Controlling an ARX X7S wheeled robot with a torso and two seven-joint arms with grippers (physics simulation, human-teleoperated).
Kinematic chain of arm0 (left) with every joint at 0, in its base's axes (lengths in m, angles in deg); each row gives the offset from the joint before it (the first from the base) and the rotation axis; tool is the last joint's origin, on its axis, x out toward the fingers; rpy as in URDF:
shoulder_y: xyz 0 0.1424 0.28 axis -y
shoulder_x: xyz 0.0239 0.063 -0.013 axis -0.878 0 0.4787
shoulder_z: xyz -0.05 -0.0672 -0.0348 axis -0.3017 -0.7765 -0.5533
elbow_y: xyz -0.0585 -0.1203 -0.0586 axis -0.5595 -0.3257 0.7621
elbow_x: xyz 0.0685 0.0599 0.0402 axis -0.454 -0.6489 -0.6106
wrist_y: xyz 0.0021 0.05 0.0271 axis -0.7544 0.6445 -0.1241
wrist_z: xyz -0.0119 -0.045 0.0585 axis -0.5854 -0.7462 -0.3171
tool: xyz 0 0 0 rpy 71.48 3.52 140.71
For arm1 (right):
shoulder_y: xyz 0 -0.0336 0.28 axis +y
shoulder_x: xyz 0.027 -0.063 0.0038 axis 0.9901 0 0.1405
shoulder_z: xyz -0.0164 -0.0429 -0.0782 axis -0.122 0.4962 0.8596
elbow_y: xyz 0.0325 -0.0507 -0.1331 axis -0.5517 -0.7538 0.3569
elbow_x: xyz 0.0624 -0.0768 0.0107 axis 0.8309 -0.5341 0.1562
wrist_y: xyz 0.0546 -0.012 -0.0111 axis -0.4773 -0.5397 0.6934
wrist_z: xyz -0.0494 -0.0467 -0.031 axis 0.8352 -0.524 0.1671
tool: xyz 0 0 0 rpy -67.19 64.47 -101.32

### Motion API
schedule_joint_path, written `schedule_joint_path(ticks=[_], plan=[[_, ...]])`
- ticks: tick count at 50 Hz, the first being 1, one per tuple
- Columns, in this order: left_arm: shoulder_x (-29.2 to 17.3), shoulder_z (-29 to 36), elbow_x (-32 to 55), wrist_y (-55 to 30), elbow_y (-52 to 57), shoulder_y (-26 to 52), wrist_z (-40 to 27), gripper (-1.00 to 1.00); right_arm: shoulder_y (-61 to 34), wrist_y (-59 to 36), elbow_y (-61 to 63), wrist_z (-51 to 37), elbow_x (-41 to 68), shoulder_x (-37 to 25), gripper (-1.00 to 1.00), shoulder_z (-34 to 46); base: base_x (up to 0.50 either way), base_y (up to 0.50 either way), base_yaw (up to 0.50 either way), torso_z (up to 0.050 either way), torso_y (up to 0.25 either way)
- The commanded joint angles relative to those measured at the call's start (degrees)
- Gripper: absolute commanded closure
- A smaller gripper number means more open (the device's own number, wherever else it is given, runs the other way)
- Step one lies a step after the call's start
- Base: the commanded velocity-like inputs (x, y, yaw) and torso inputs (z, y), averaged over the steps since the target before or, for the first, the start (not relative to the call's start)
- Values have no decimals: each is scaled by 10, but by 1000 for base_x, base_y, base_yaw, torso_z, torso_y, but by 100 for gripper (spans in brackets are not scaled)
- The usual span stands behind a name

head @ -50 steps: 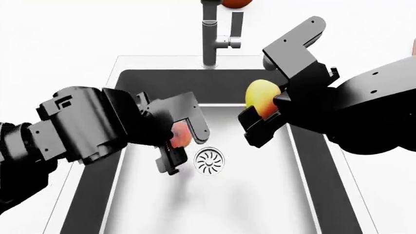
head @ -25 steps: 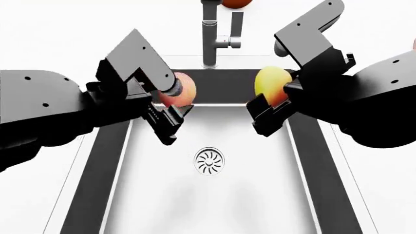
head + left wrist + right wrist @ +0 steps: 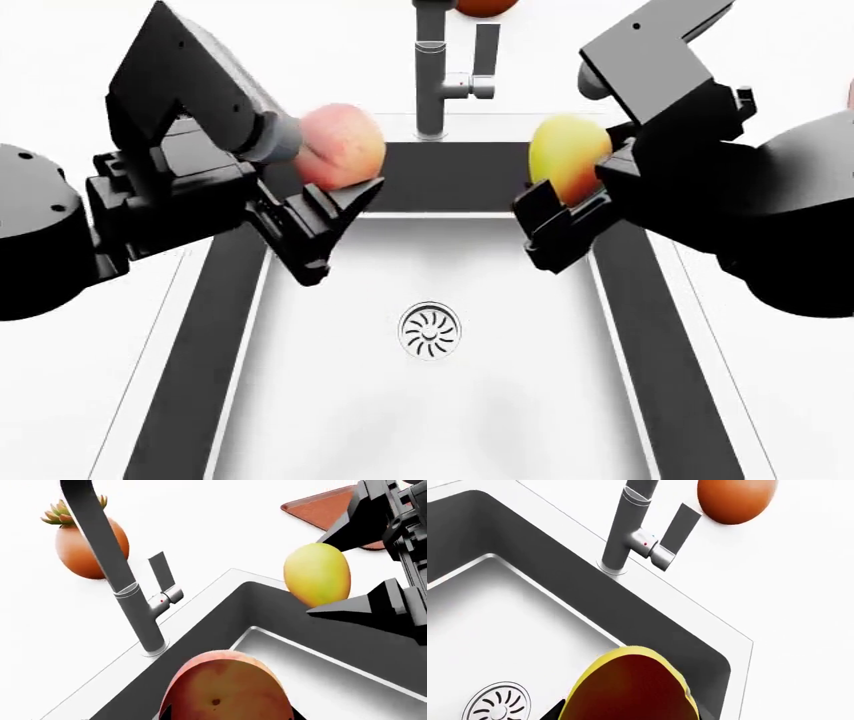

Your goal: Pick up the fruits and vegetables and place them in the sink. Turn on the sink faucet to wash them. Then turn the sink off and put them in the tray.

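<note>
My left gripper (image 3: 318, 170) is shut on the pinkish-red apple-like fruit (image 3: 340, 146) and holds it above the sink's (image 3: 200, 340) far left part; the fruit fills the near edge of the left wrist view (image 3: 227, 690). My right gripper (image 3: 571, 190) is shut on the yellow-green mango-like fruit (image 3: 569, 152), held above the sink's far right part; it shows in the right wrist view (image 3: 630, 690) and the left wrist view (image 3: 317, 574). The faucet (image 3: 430, 70) with its side lever (image 3: 481, 62) stands behind the basin. A corner of the reddish-brown tray (image 3: 327, 511) shows in the left wrist view.
The round slotted drain (image 3: 431, 329) lies in the sink floor below both grippers. An orange round pot with a succulent (image 3: 85, 542) stands on the white counter behind the faucet; it also shows in the right wrist view (image 3: 737, 497).
Both arms have risen out of the basin with their fruits. The left gripper moved up and left with the apple-like fruit; the right gripper lifted the mango-like fruit slightly up and right.
</note>
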Motion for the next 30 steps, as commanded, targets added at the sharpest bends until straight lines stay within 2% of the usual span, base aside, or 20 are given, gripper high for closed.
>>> schedule_joint_path(ticks=[1, 8, 18, 30], plan=[[-47, -57, 77, -13, 30, 52, -11, 100, -55, -34, 34, -17, 22, -29, 100, -23, 0, 0, 0, 0, 0], [-65, -82, 103, -14, 16, 80, -3, 100, -92, -54, 36, -17, 36, -32, 100, -37, -107, 0, 0, 0, 0], [-76, -94, 125, -17, 15, 92, -3, 100, -119, -77, 29, -11, 46, -30, 100, -45, -491, -31, 0, 0, 0], [-79, -101, 157, -34, 20, 120, -12, 100, -172, -112, 7, 1, 49, -21, 100, -65, -280, -482, 0, 0, 0]])
